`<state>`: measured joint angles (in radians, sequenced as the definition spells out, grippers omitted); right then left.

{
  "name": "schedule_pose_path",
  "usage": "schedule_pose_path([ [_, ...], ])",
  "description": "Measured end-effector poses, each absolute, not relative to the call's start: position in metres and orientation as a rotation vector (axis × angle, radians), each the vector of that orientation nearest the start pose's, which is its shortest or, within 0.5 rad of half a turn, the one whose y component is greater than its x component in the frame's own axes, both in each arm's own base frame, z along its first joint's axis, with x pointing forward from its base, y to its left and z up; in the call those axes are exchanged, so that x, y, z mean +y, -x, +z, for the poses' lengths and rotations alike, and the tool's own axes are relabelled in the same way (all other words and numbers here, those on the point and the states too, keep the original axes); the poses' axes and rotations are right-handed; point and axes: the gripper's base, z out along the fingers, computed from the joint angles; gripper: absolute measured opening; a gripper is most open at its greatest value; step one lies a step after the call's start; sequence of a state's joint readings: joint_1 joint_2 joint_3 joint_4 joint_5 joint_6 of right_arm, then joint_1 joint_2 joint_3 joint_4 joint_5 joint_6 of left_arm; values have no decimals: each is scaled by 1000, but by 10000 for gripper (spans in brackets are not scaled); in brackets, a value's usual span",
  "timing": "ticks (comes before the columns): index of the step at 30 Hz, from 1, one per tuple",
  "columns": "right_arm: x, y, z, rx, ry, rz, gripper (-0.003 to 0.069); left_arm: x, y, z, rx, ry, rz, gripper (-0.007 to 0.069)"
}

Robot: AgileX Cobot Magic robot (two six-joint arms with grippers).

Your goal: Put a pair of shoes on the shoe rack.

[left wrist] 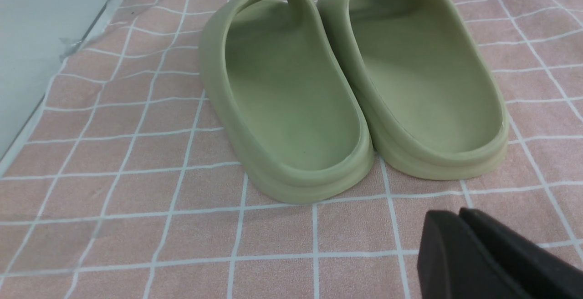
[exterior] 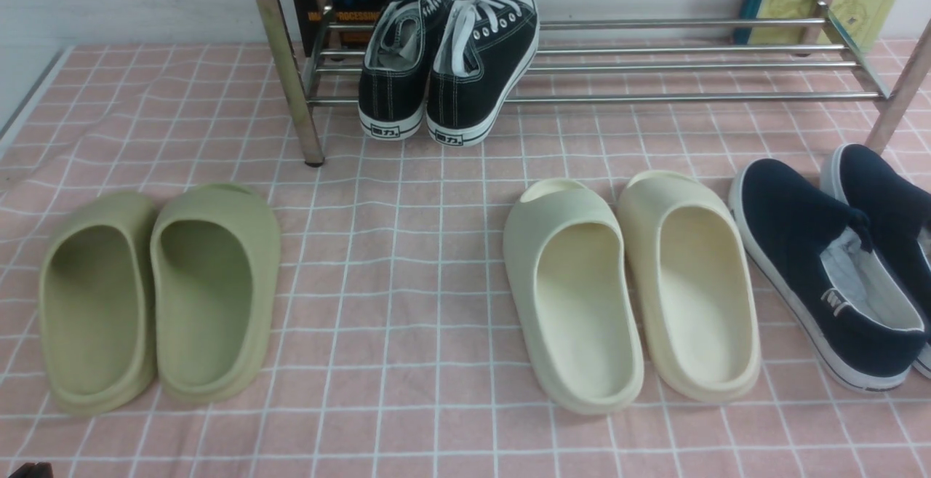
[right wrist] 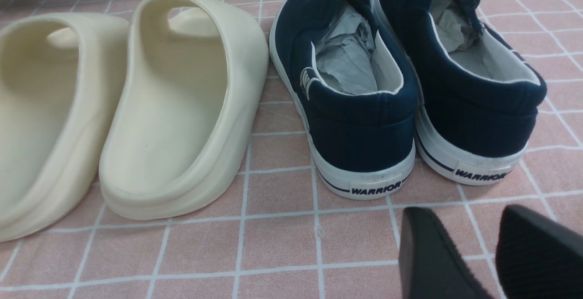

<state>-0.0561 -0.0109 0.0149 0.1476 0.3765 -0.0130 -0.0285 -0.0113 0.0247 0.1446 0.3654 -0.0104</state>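
Note:
The pair of shoes, two black canvas sneakers (exterior: 396, 63) (exterior: 476, 70) with white laces, rests on the lower bars of the shoe rack (exterior: 289, 70). They lie side by side at its left end, toes pointing back and heels overhanging the front bar. Neither gripper is near them. In the left wrist view my left gripper (left wrist: 457, 212) is shut and empty, low over the cloth just behind the olive slides. My right gripper (right wrist: 462, 226) is open and empty, just behind the navy slip-ons' heels.
Olive-green slides (exterior: 211, 296) sit front left, cream slides (exterior: 574, 296) front centre and navy slip-ons (exterior: 814, 267) front right, all on a pink checked cloth (exterior: 407, 267). Books (exterior: 800, 5) stand behind the rack. The cloth ends at a grey edge (left wrist: 27, 62) on the left.

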Motion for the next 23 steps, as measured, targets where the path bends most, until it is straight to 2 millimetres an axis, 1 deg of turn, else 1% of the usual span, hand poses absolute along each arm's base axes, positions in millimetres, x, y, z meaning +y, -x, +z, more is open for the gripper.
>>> schedule_pose_path([
  [23,2,-53,175,1857,-130,98,239,3,-53,173,1858,-107,116,67],
])
